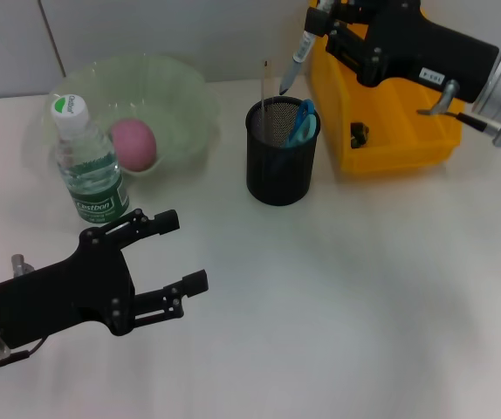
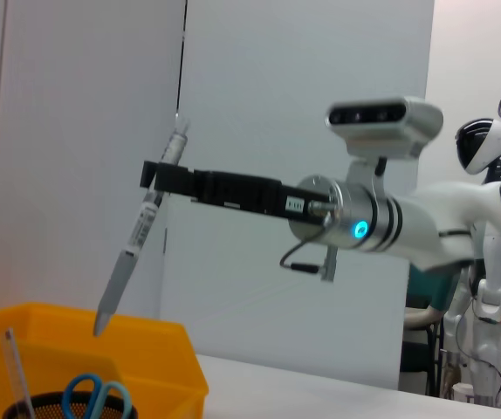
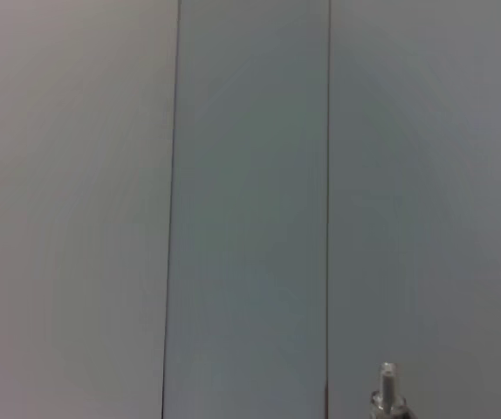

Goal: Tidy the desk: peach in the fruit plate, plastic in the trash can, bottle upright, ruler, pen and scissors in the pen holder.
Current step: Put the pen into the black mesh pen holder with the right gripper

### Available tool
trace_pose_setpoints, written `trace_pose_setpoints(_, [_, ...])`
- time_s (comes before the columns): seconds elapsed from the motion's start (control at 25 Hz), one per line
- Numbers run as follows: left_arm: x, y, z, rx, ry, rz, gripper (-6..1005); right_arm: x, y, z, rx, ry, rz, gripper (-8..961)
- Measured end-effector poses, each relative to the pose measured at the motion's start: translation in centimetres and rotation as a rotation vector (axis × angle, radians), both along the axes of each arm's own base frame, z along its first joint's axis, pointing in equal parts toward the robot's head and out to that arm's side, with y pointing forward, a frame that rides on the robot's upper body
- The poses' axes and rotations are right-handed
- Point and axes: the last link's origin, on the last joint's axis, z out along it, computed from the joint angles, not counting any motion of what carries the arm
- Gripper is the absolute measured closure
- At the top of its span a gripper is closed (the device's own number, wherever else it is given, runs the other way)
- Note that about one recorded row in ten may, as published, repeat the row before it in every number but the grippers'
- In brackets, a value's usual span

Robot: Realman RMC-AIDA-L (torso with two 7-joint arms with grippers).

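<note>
From the head camera, the right gripper [image 1: 319,19] held a grey pen [image 1: 292,68] tilted, tip down, above the black mesh pen holder [image 1: 282,166], its fingers clamped on the pen's upper end. Blue-handled scissors [image 1: 302,122] and a clear ruler [image 1: 264,90] already stood in the holder. The yellow trash can [image 1: 390,144] sat just to the right. The peach [image 1: 133,144] lay in the green fruit plate [image 1: 176,92], the bottle [image 1: 89,161] upright before it. The left gripper [image 1: 176,253] hovered low over the table [image 1: 338,305], fingers spread and empty.

The left wrist camera showed the pen [image 2: 137,253] pinched by the right gripper [image 2: 156,175] above the trash can [image 2: 154,358] and scissors [image 2: 98,397].

The right wrist camera showed only a wall [image 3: 250,175] and the pen's end [image 3: 388,393].
</note>
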Motion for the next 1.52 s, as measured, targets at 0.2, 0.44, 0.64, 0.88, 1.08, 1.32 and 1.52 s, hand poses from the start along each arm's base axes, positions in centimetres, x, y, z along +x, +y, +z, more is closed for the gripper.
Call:
trace_pose_setpoints(0.2, [-0.3, -0.2, -0.2, 0.006, 0.003, 0.009, 152, -1.0, 0.4, 1.2, -0.045, -0.031, -0.024, 771])
trace_pose_setpoints(0.44, [-0.6, -0.4, -0.2, 0.015, 0.01, 0.015, 152, -1.2, 0.8, 2.5, -0.081, -0.058, -0.095, 771])
trace_pose_setpoints(0.64, [-0.8, -0.5, -0.3, 0.022, 0.019, 0.015, 152, -1.1, 1.5, 2.5, -0.125, -0.072, -0.166, 771])
trace_pose_setpoints(0.88, [-0.9, -0.4, -1.1, 0.033, 0.077, -0.025, 152, -0.7, 1.6, 2.5, -0.143, -0.063, -0.213, 771])
trace_pose_setpoints(1.08, [-0.9, 0.1, -1.9, 0.014, 0.136, -0.032, 152, -0.3, 1.6, 2.0, -0.162, -0.052, -0.235, 771])
trace_pose_setpoints(1.32, [-0.8, 0.3, -2.0, 0.011, 0.144, -0.038, 152, -0.4, 2.2, 0.6, -0.179, -0.058, -0.257, 770])
trace_pose_setpoints(1.52, [-0.8, 0.2, -2.1, 0.006, 0.145, -0.037, 152, -0.5, 2.6, -0.7, -0.192, -0.079, -0.259, 770])
